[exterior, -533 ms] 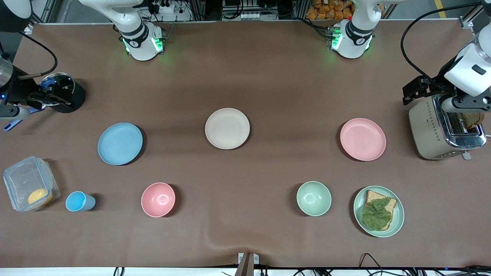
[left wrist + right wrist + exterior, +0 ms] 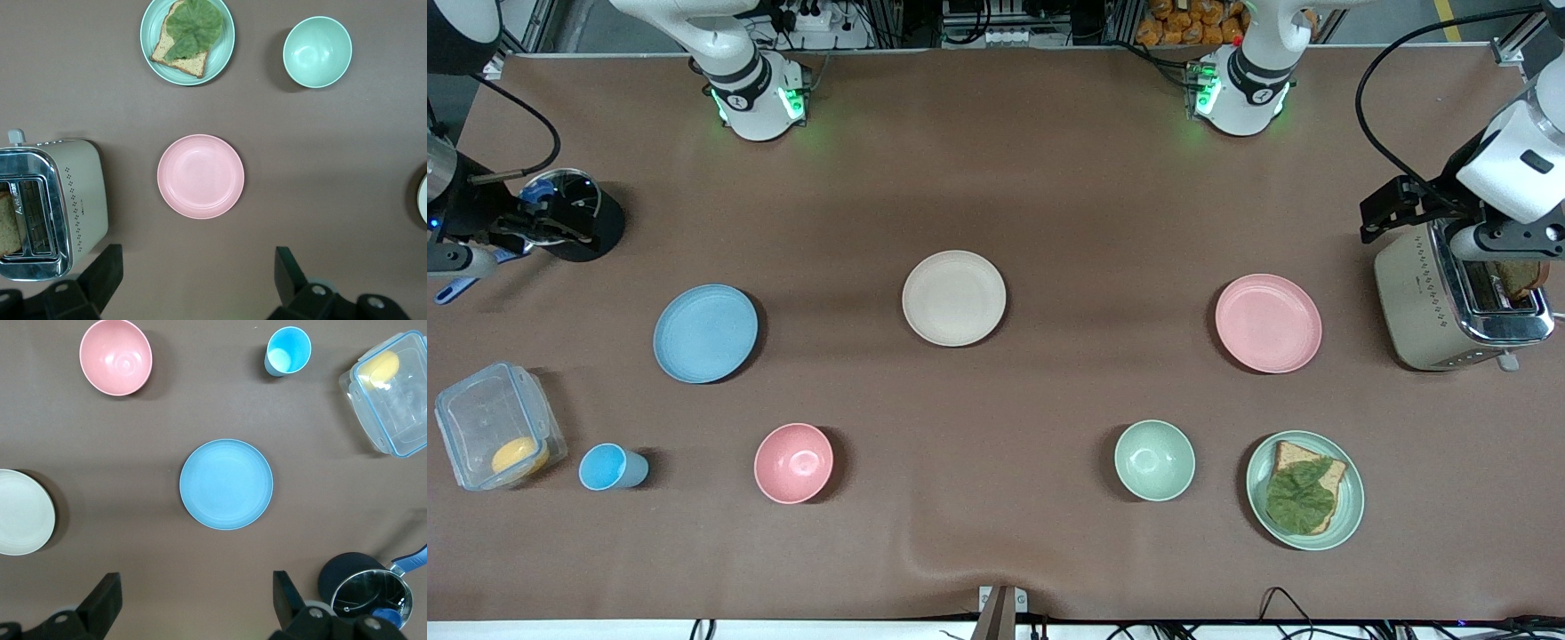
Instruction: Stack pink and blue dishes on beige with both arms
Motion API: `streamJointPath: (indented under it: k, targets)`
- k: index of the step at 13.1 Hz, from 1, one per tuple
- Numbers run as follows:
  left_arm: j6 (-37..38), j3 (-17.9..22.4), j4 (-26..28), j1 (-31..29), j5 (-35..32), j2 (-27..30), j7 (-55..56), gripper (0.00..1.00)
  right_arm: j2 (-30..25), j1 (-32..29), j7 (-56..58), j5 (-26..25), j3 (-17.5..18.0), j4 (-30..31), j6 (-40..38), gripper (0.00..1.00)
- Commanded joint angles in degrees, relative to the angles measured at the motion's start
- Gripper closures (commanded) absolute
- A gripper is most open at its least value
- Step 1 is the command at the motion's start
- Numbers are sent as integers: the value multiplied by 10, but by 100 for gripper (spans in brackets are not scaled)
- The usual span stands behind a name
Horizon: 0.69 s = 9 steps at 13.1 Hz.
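The pale pink plate (image 2: 1268, 323) lies toward the left arm's end of the table, and the light blue plate (image 2: 705, 333) toward the right arm's end. Midway between them lies the cream-beige plate (image 2: 953, 298). All three are bare and flat on the brown cloth. My left gripper (image 2: 198, 267) hangs high over the cloth beside the pink plate (image 2: 201, 176), open and holding nothing. My right gripper (image 2: 197, 590) hangs high beside the blue plate (image 2: 226, 484), open too, with the beige plate (image 2: 20, 512) at that view's edge.
A toaster (image 2: 1449, 302) holding a slice stands beside the pink plate. Nearer the camera are a green plate (image 2: 1352, 484) with toast and leaf, a green bowl (image 2: 1154, 460), a pink bowl (image 2: 793, 462), a blue cup (image 2: 609, 468) and a clear box (image 2: 494, 427). A black pot (image 2: 574, 218) stands near the blue plate.
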<state>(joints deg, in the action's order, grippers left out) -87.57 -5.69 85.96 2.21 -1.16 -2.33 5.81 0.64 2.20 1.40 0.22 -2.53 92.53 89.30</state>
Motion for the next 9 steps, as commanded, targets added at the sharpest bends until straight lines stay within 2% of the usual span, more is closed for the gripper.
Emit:
streamJointPath:
  k: [1,9]
  targets:
    - [10,-2,3,-4,3,2,3,0,1,-1,-8,8,0,-8,-8,0]
    - [4,-2,15,-4,-14,0,7,0,3,-4,-4,8,-2,-5,-7,0]
